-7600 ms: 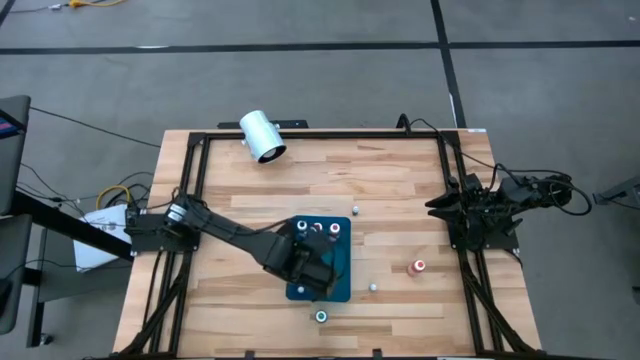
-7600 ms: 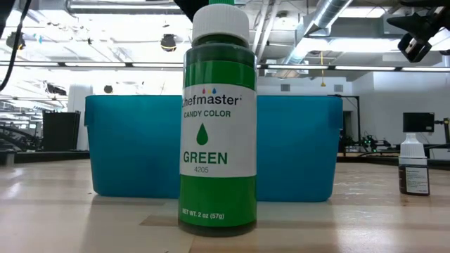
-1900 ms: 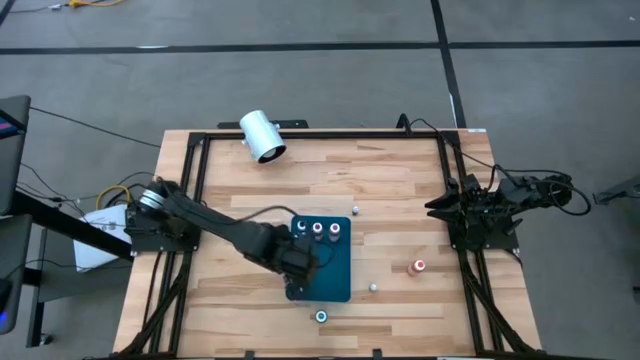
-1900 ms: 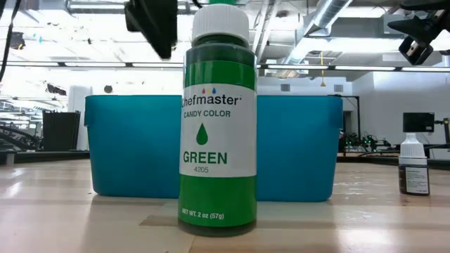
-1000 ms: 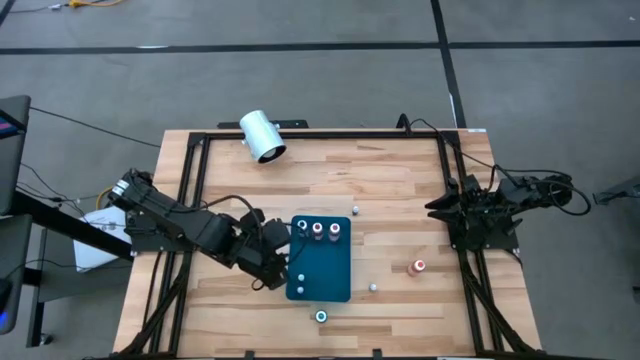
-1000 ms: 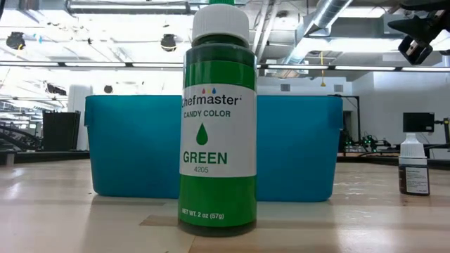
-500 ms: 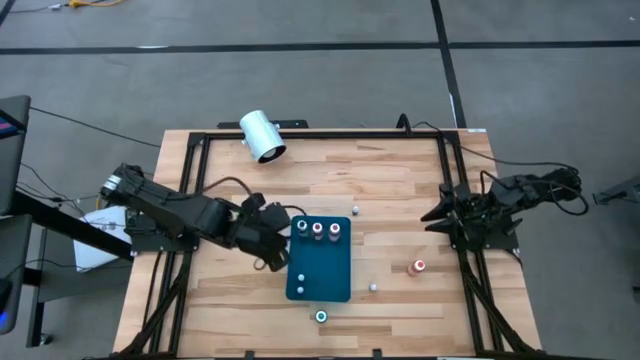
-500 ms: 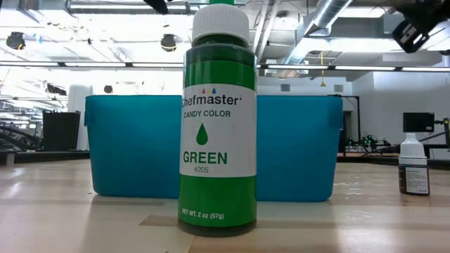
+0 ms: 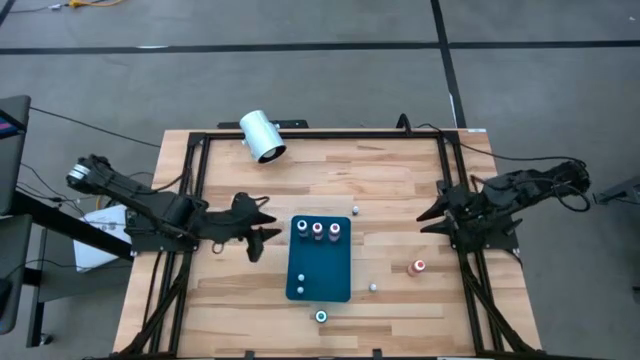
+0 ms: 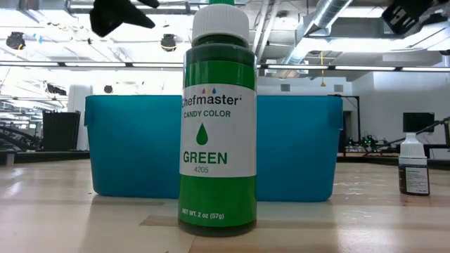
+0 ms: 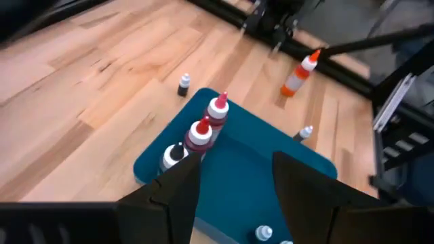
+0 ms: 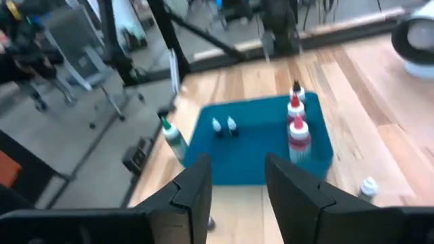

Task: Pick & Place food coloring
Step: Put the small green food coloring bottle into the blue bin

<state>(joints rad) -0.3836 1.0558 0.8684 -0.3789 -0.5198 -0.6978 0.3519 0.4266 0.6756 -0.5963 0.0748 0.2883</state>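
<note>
The left gripper (image 9: pixel 262 224) is hovering with parted fingers just off the blue bin's (image 9: pixel 335 278) left edge. Beyond its tips, three food coloring bottles (image 9: pixel 318 229) are standing in a row across the bin's far end, and two smaller bottles (image 9: pixel 300 285) are sitting in the bin's near left part. The right gripper (image 9: pixel 428 213), fingers apart, is hanging at the table's (image 9: pixel 400 170) right side, well apart from the bin. One bottle (image 9: pixel 419 267) is resting on the table nearer than that gripper; another (image 9: pixel 321 316) is sitting just off the bin's near edge.
</note>
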